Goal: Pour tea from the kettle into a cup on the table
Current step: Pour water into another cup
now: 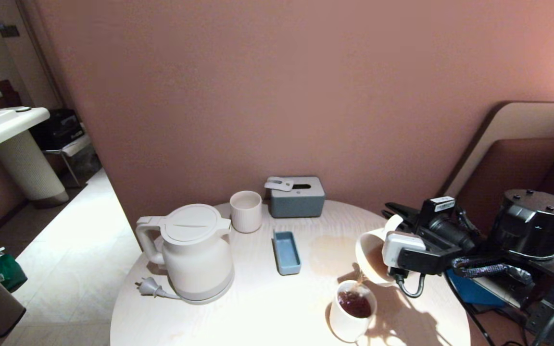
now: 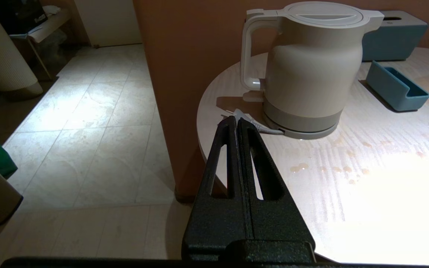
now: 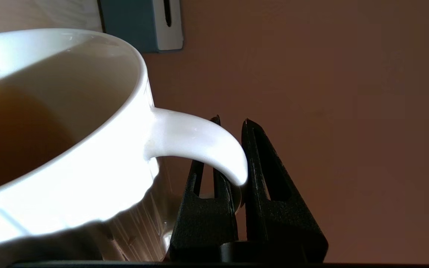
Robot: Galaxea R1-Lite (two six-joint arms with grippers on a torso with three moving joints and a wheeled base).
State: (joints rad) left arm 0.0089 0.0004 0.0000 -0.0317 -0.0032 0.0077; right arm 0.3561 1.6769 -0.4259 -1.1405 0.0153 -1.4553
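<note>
Head view first: the right gripper is out over the right side of the table, clamped on the ear handle of the ribbed cup. It has the cup tipped over so a thin stream of tea runs into a plainer white cup standing right below it, near the front edge. That lower cup looks close to full of reddish-brown liquid. The kettle just sits upright on the left side of the table with its lid on and its plug lying loose beside it, nobody touching it, well apart from the pouring. A ribbed tumbler, a blue tray and a grey-blue tissue box are further back. Left wrist view: the left gripper hangs off the table edge near the kettle's base, fingers pressed together on nothing, and there are drops scattered on the wood. Right wrist view: the handle is pinched between the two black fingers. My guess is glazed ceramic, so rigid, breakable and slick, and a pinch on that thin handle could let the cup swivel as the weight shifts. The kettle looks heavy, so I'd take it by the loop handle only.
</note>
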